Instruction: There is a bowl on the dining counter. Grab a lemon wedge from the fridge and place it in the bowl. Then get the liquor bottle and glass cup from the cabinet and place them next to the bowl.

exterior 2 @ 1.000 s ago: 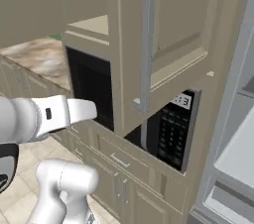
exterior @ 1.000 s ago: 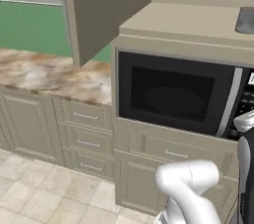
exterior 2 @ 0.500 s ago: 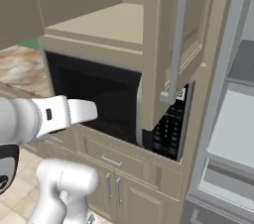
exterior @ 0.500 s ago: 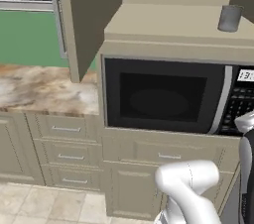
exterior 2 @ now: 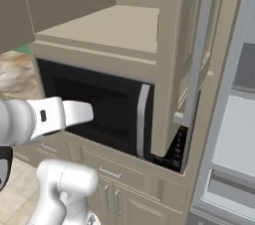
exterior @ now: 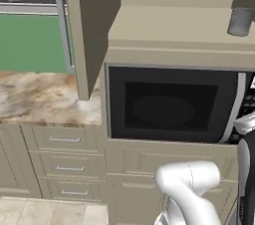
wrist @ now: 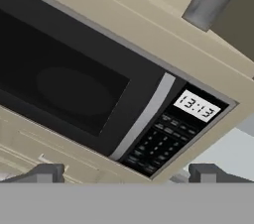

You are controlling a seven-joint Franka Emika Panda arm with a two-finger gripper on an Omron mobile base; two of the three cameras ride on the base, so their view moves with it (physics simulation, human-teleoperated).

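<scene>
A grey glass cup (exterior: 241, 21) stands on the shelf of the open cabinet (exterior 2: 109, 27), above the microwave (exterior: 169, 104). In the hand view the glass cup (wrist: 206, 5) sits at the upper right, far beyond my gripper (wrist: 126, 176). The gripper is open, its two dark fingertips (wrist: 47, 172) wide apart with nothing between them. It faces the microwave's keypad (wrist: 163, 141). The grey fridge (exterior 2: 234, 119) stands to the right of the cabinet. The bowl, the lemon wedge and the liquor bottle are out of view.
The left cabinet door (exterior: 89, 30) and the right cabinet door (exterior 2: 194, 45) both swing out toward me. A marble counter (exterior: 40, 97) with drawers (exterior: 64, 167) below runs to the left. My white arm (exterior 2: 50, 117) crosses in front of the microwave.
Both base views have shifted and the microwave and cabinet now look larger and more centred, so the base has moved. The gripper stays open.
</scene>
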